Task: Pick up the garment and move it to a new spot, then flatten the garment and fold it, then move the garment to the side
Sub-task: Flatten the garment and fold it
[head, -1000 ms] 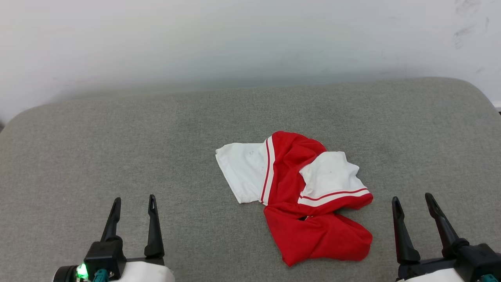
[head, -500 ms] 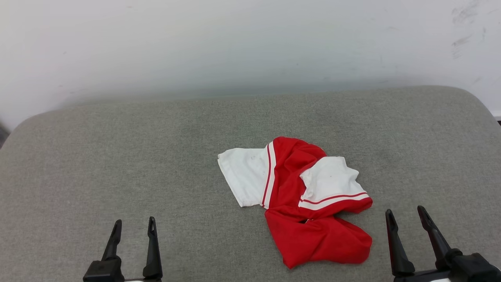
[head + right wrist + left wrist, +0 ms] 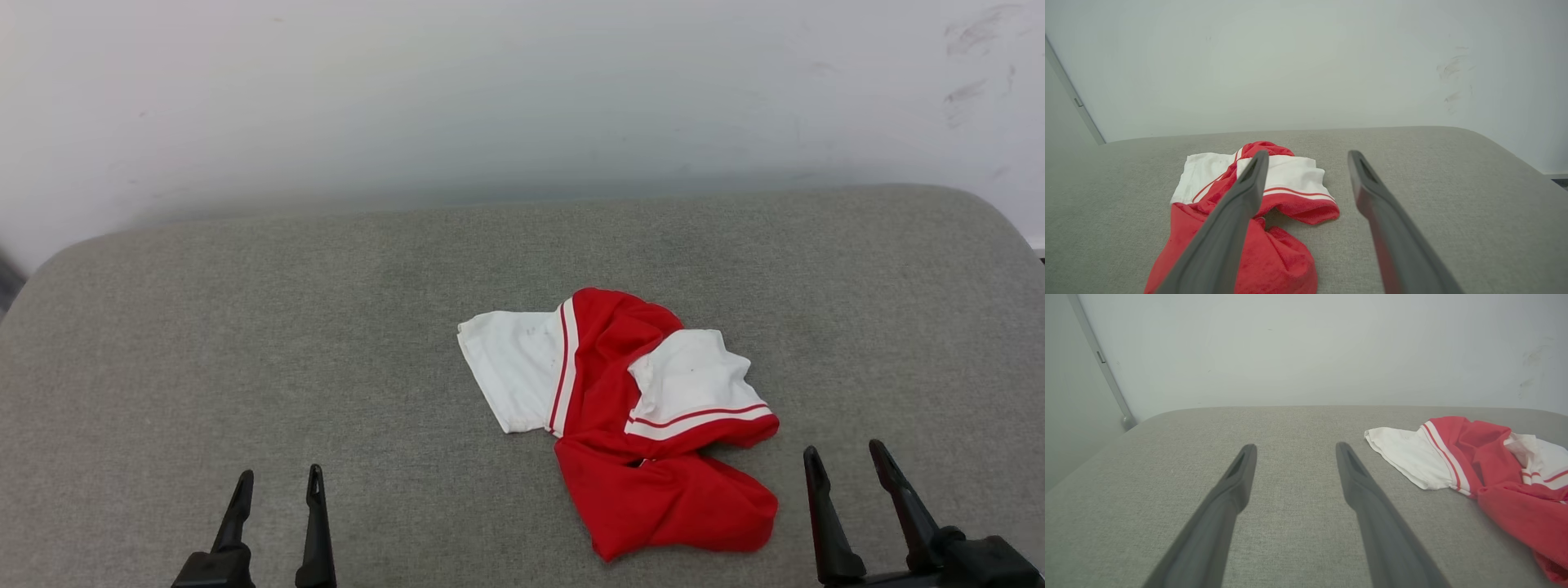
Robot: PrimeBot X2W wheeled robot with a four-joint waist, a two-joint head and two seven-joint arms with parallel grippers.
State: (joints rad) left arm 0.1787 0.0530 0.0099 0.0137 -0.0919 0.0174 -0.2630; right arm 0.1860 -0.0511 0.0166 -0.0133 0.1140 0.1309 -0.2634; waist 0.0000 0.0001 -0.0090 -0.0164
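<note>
Garment [image 3: 653, 490] lies crumpled on the cushion [image 3: 245, 327], just left of the right fingers [image 3: 823, 506], well right of the left fingers [image 3: 315, 523]. Both pairs gape wide, empty. It looks soft, light and limp: pinch a raised red fold.

The left hand [image 3: 280, 472] and right hand [image 3: 842, 447] hover low, fingers parted, pointing forward.

The garment [image 3: 608, 376] is showing as soft, matt cloth, its red part looking slightly fuzzy in the right wrist view. The padded surface [image 3: 326, 327] is showing coarse grey woven fabric, matt. The wall [image 3: 490, 98] is looking smooth and matt. The 2 fingers on the left gripper [image 3: 279, 483] and right gripper [image 3: 842, 453] are looking like smooth, matt dark plastic.
</note>
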